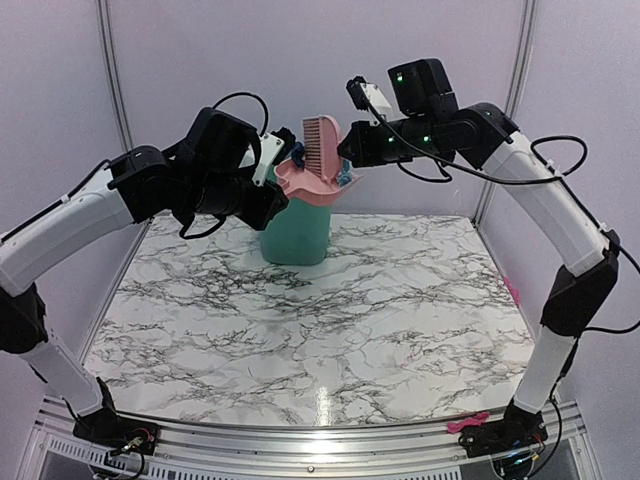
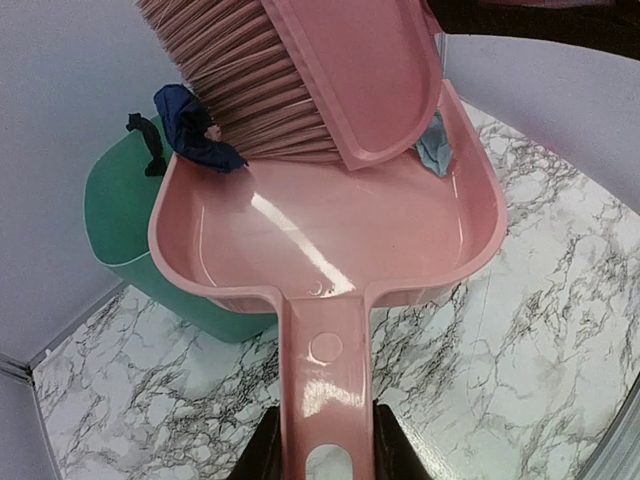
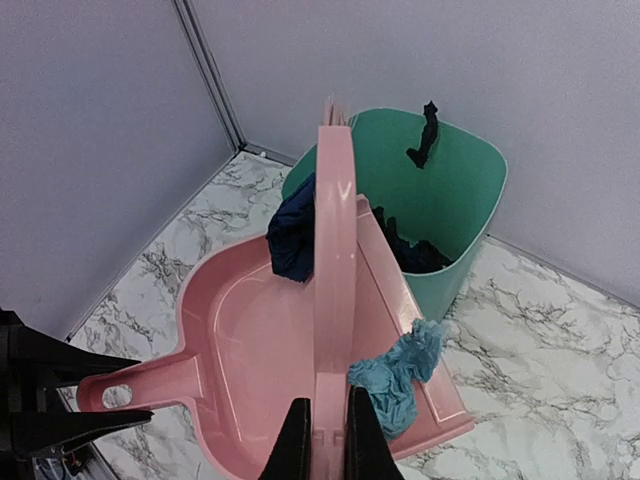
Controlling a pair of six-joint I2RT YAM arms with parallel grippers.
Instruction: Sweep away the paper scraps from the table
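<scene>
I had the left gripper [image 2: 325, 452] clenched on the flat handle of the pink plastic dustpan [image 2: 330, 230], holding it raised with its open lip at the rim of the teal-green plastic bin [image 3: 455, 190]. The right gripper [image 3: 328, 440] was clamped on the back of the pink comb-like brush [image 2: 350, 70], whose bristles stood in the pan.

Of the paper scraps, a crumpled dark-navy scrap [image 2: 195, 125] sat at one end of the lip against the bristles. A crumpled light-blue scrap [image 3: 400, 370] sat at the other end. A thin black scrap [image 3: 425, 135] hung on the bin's far rim, and more dark pieces [image 3: 415, 255] lay inside.

I judged these bits almost weightless, soft and springy. They looked likely to snag in the bristles or cling to the slick plastic instead of sliding off. I would not pinch them. I would take them from behind with the bristle tips and push them over the lip.

The white marble-pattern table with black-grey veins [image 1: 320, 330] looked smooth and glossy, with glare near its silver front rail, so loose paper should skate easily on it. No scrap showed on it in the top view. Pale lilac wall panels [image 1: 60, 80] closed in the back and sides, and the bin stood near the rear one, leaving both arms little room.
</scene>
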